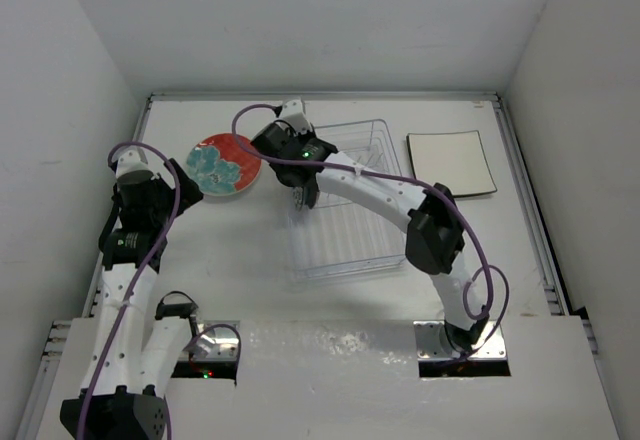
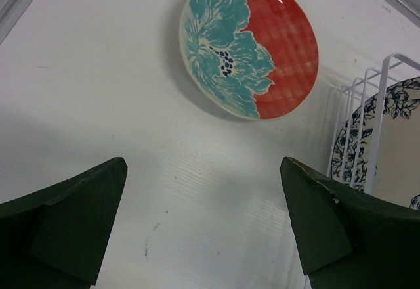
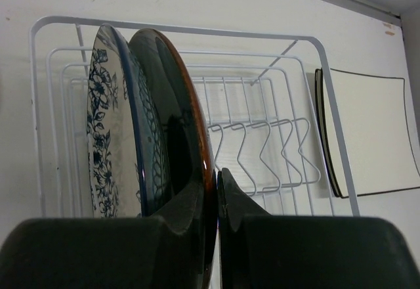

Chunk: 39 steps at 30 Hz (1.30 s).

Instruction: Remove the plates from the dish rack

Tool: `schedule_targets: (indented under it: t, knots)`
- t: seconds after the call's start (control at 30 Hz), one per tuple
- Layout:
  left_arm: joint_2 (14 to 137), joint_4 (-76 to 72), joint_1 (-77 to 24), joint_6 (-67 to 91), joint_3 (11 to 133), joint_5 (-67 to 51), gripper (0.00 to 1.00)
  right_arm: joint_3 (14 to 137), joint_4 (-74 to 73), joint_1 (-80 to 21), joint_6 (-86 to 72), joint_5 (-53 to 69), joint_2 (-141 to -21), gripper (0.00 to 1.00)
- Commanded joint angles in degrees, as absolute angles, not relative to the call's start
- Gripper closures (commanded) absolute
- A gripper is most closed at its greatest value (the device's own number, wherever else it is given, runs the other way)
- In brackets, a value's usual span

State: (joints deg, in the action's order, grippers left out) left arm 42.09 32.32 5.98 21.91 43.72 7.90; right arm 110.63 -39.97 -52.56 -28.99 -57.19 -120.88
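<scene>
My right claw is pinching the rim of a dark shiny round plate with a red-brown rim. One finger is on each side of its edge. That plate stands on its edge in the white wire dish rack. A white round plate with dark blue flowers stands right next to it. I cannot tell if the two plates touch.

My left claw is spread wide with nothing in it. It hangs over the white table, near a round red plate with a big teal flower that lies flat outside the rack. A pale square plate with a dark rim lies flat on the other side of the rack.

Here is what I think could go wrong. I only hold a little bit of the rim, and the plate looks slippery, so it could slide out of the pinch and drop. If I pull it up crooked, it could bump the flower plate and knock it over. The bottom edge could also catch on a wire, and then the whole rack might come up or scoot along the table. If I swing the plate toward the left, it could hit my other arm.
</scene>
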Motion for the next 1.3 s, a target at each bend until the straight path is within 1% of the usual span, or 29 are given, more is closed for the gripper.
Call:
schedule_targets:
  t: [0.0,0.23,0.5,0.73,0.87,1.03,1.07,1.17,1.2,1.23,1.27]
  knots:
    - [42.19,30.06,5.45,21.53,45.18,7.91,0.0,116.98,-37.36,-52.47,-31.11,-68.1,-119.53,1.0]
    - [42.37,30.23,5.45,21.62,45.26,8.35,0.0,123.04,-35.34,-52.47,-26.03,-72.33,-119.8,1.0]
    - [42.19,30.32,5.36,21.71,45.26,8.53,0.0,122.35,-29.36,-52.47,-17.06,-74.79,-115.76,1.0]
    - [42.01,30.23,5.36,21.62,45.26,8.09,0.0,117.25,-25.23,-53.09,-10.04,-75.58,-108.29,1.0]
    - [41.75,30.15,5.36,21.62,45.35,8.0,0.0,115.4,-25.75,-53.26,-7.74,-76.11,-104.51,1.0]
    - [41.57,29.89,5.45,21.27,45.7,6.51,0.0,110.75,-25.75,-53.96,-6.85,-75.24,-96.36,1.0]
    - [41.4,29.62,5.36,20.75,45.79,5.63,0.0,110.05,-26.54,-54.14,-7.55,-74.28,-94.85,1.0]
    - [40.52,27.78,5.36,19.86,46.05,-2.0,0.0,106.97,-29.35,-54.32,-13.35,-62.26,-88.17,1.0]
    - [40.17,26.9,5.36,20.21,45.79,-8.03,0.0,105.48,-29.79,-54.32,-14.4,-58.49,-86.68,1.0]
    - [39.03,24.02,5.36,20.56,45.27,-12.26,0.0,105.38,-31.54,-54.32,-16.94,-51.05,-84.66,1.0]
    - [38.24,21.91,5.36,22.31,43.87,-20.66,0.0,105.64,-32.6,-54.32,-17.75,-47.24,-84.03,1.0]
